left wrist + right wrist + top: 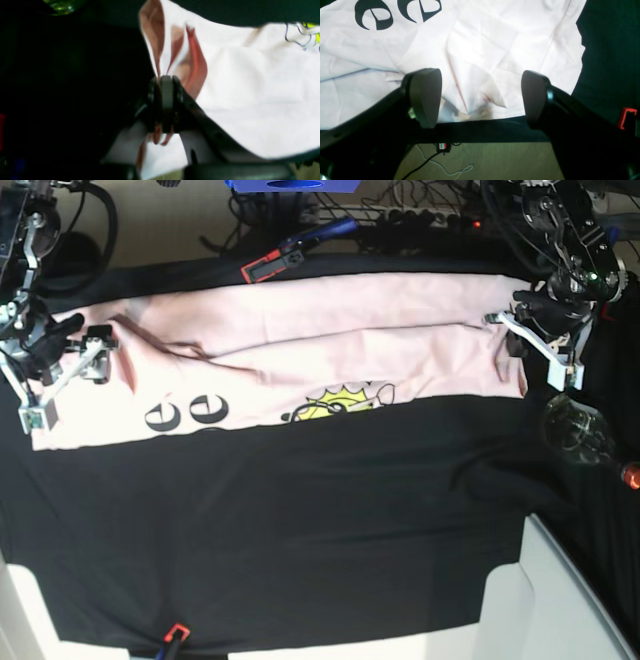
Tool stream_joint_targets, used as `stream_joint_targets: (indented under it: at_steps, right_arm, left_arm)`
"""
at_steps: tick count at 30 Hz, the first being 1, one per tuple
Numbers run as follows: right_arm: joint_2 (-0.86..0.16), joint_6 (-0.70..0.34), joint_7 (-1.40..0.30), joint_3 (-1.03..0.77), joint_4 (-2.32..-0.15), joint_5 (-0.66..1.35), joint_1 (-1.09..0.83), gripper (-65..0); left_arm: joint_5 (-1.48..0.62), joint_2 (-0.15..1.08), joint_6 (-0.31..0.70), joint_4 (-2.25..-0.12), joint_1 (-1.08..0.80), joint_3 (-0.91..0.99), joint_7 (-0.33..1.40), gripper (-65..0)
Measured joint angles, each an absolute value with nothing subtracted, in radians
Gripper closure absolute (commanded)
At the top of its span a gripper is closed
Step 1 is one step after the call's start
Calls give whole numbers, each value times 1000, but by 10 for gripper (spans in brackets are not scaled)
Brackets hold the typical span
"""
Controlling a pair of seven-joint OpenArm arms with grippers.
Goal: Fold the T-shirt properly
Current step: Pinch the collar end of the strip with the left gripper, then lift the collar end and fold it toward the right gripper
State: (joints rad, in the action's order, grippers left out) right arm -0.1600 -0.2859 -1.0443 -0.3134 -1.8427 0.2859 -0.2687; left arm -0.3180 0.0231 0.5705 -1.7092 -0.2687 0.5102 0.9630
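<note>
Starting at the left of the base view, the right gripper (62, 370) is hovering over one narrow end of the T-shirt (330, 340), jaws spread wide. Its wrist camera shows the 2 rounded dark pads (425, 97) parted well apart with crumpled pink cloth lying loose between them, nothing pinched. It looks placed there to take hold of that end, so the 2 arms can handle the long band together; that is my reading, not something shown.

The T-shirt is lying as a long strip across the far half of the table cloth (300, 530), already doubled lengthwise, with a soft ridge running along its middle. The fabric is thin, matte, pale pink cotton, creased in shallow wrinkles. Along its near edge 2 round black letters (186, 413) are showing, and further right a yellow cartoon print (345, 402). The table cloth is plain black and slightly rumpled.

At the right end, the left gripper (520, 330) is pressed together on the T-shirt. Its wrist view shows the jaws closed tight on a gathered bunch of cloth, pleats fanning out above and a small tuft poking out below. Holding the end this way probably keeps the layers together for carrying it across.

Just beyond it a clear wine glass (575, 430) is lying on its side on the cloth, near enough to be knocked by a swinging arm.
</note>
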Motion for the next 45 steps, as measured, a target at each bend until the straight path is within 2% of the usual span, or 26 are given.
stream_joint_targets:
  at_steps: [7,18,23,30,33,35,45]
  right_arm:
    - [-160,-286,-1045,-313,-1843,286,-269,-473]
    - [-160,-286,-1045,-313,-1843,286,-269,-473]
    - [-160,-286,-1045,-313,-1843,286,-269,-473]
    - [-162,-286,-1045,-313,-1843,286,-269,-473]
    - [-161,-286,-1045,-313,-1843,286,-269,-473]
    - [-162,-286,-1044,-313,-1843,286,-269,-473]
    - [-160,-286,-1044,-313,-1843,286,-269,-473]
  left_arm:
    - [-317,-45,569,-1814,-265,342,1011,0]
    - [-312,-162,569,-1822,-263,132,1017,0]
    - [-309,-147,561,-1822,-264,116,1016,0]
    - [-314,-159,569,-1820,-251,-53,1019,0]
    - [-314,-152,470,-1782,-207,-61,1009,0]
    - [-309,-142,441,-1741,-184,-93,1007,0]
    - [-314,-149,441,-1611,-110,-241,1008,0]
